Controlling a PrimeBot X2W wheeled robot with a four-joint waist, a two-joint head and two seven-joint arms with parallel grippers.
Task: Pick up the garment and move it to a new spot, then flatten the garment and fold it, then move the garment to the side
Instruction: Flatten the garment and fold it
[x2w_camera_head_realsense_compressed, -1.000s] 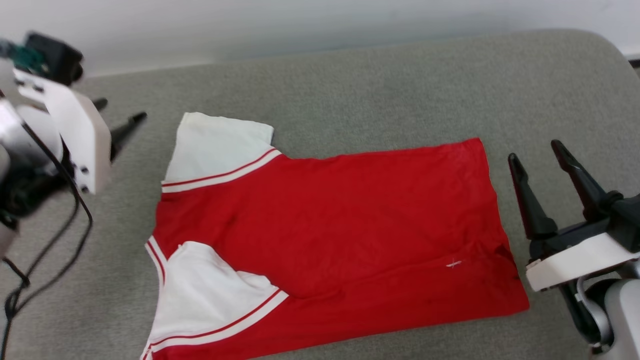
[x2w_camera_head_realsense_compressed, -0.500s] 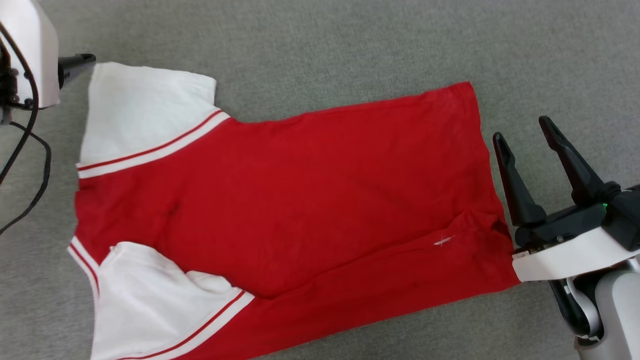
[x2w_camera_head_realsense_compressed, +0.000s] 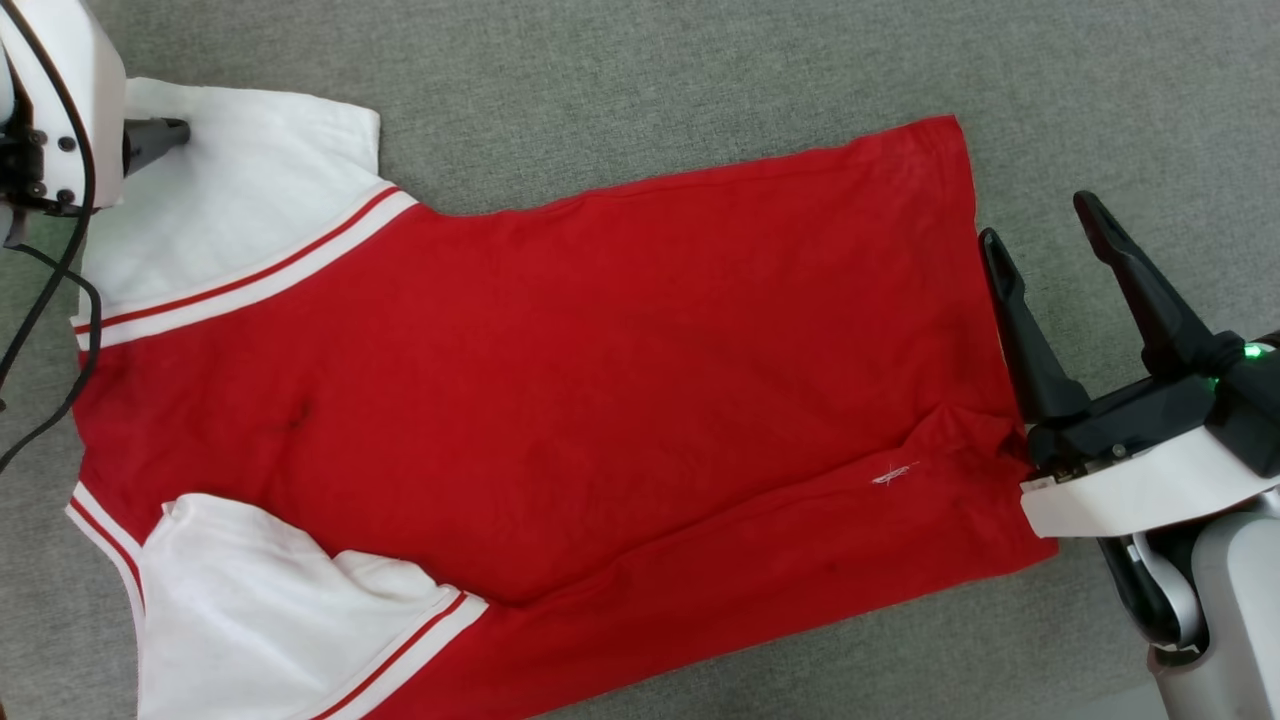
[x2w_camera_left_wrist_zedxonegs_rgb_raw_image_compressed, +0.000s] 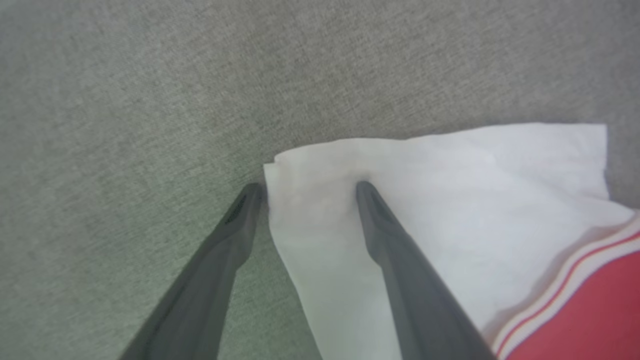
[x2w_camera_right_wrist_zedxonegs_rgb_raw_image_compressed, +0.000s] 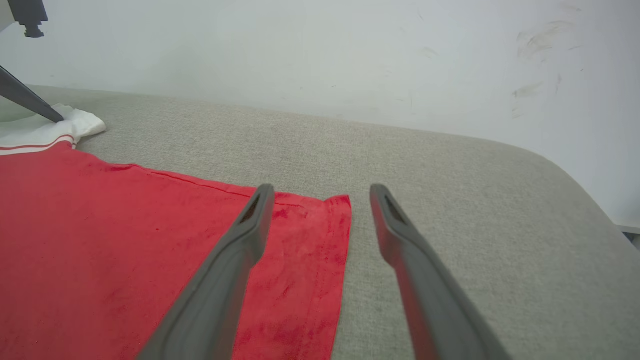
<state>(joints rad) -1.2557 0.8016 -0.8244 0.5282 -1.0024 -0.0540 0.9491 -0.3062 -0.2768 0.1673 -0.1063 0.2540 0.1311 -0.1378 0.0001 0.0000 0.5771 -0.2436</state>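
Left gripper (x2w_camera_left_wrist_zedxonegs_rgb_raw_image_compressed: 307, 187) has crept from beside the sleeve (x2w_camera_left_wrist_zedxonegs_rgb_raw_image_compressed: 450, 165) onto its corner — fingers apart, one tip on white cloth, one on the grey cushion (x2w_camera_head_realsense_compressed: 700, 60). Garment (x2w_camera_head_realsense_compressed: 560, 380) lies spread flat on the cushion, near sleeve rumpled. Right gripper (x2w_camera_head_realsense_compressed: 1035, 215) — fingers apart — hovers beside the hem (x2w_camera_head_realsense_compressed: 960, 200).

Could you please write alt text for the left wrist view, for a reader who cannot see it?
The left hand, fingers apart, straddles a white sleeve corner of the garment: one finger on the sleeve, the other beside its edge over the grey surface. Red body and striped trim show at lower right.
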